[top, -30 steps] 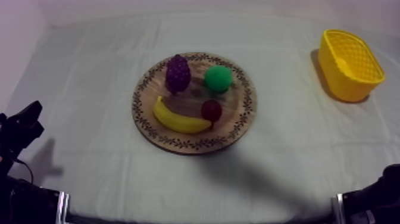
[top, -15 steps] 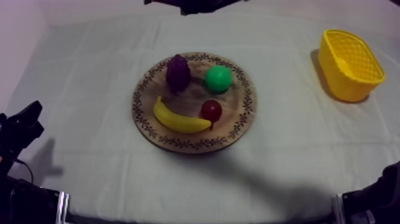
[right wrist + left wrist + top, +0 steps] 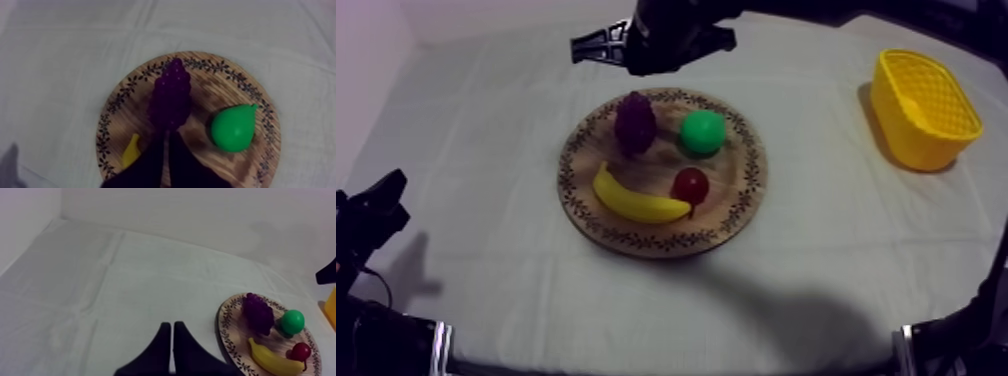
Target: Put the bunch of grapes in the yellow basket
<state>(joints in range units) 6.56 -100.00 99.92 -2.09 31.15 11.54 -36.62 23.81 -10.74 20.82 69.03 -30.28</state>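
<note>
The purple bunch of grapes [image 3: 634, 122] [image 3: 171, 95] [image 3: 257, 312] lies on the far left part of the round wooden board [image 3: 666, 245] [image 3: 107, 135] [image 3: 227, 323]. My right gripper [image 3: 594, 46] hangs in the air over the cloth just beyond the board's far edge. In the right wrist view its fingers lie together as a narrow wedge, shut on nothing, with the right gripper's [image 3: 166, 132] tip pointing at the grapes. My left gripper [image 3: 381, 200] [image 3: 171, 324] rests low at the left side, also shut. The yellow basket [image 3: 921, 105] stands at the far right.
Also on the board are a green pear [image 3: 703, 131] [image 3: 232, 127], a banana [image 3: 636, 203] [image 3: 131, 150] and a small red fruit [image 3: 690, 185] [image 3: 301, 351]. Open cloth lies between the board and the basket.
My right arm has come in from the top edge and now reaches over the far side of the table above the board. The fruit and my left arm have not moved.
</note>
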